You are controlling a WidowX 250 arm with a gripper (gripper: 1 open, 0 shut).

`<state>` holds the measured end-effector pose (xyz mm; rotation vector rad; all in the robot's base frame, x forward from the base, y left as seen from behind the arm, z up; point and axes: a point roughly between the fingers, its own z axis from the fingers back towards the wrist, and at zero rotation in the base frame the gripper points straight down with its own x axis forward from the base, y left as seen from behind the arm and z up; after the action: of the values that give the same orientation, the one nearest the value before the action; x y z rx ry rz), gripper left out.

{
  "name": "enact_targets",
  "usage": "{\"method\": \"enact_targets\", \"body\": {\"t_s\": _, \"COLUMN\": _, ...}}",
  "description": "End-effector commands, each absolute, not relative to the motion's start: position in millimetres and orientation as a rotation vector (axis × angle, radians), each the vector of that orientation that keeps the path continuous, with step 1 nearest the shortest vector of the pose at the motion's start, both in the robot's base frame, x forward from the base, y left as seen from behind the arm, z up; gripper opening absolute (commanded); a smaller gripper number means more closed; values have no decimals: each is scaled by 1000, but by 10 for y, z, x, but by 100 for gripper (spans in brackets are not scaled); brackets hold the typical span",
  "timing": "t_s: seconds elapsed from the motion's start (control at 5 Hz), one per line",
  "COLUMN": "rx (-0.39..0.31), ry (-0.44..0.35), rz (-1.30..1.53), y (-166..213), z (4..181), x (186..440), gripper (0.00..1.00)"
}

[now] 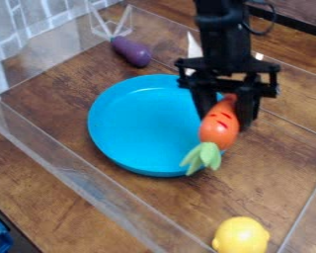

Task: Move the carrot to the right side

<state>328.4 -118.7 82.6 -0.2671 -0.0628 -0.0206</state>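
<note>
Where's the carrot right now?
The carrot hangs in the shut gripper, over the blue plate's right rim, with the lemon below it in the camera view.

no readable text, labels, brands or numbers anywhere
</note>
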Motion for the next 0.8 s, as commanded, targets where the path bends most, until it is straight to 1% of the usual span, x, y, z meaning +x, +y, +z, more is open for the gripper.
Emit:
{"method": "enact_targets", "body": {"t_s": 0.0, "rx": -266, "ry": -121, "rz": -57, "y": -1274, "z": 941, "x": 3400, "gripper": 0}}
{"method": "enact_targets", "body": {"t_s": 0.4, "rx": -260, "ry": -103, "rz": -113, "y": -1350, "z": 859, "x": 3474, "gripper": 0}}
{"method": "enact_targets", "body": {"t_s": 0.6, "rx": -251, "ry": -93, "rz": -144, "y": -1362, "z": 854, "x": 3501, "gripper": 0}}
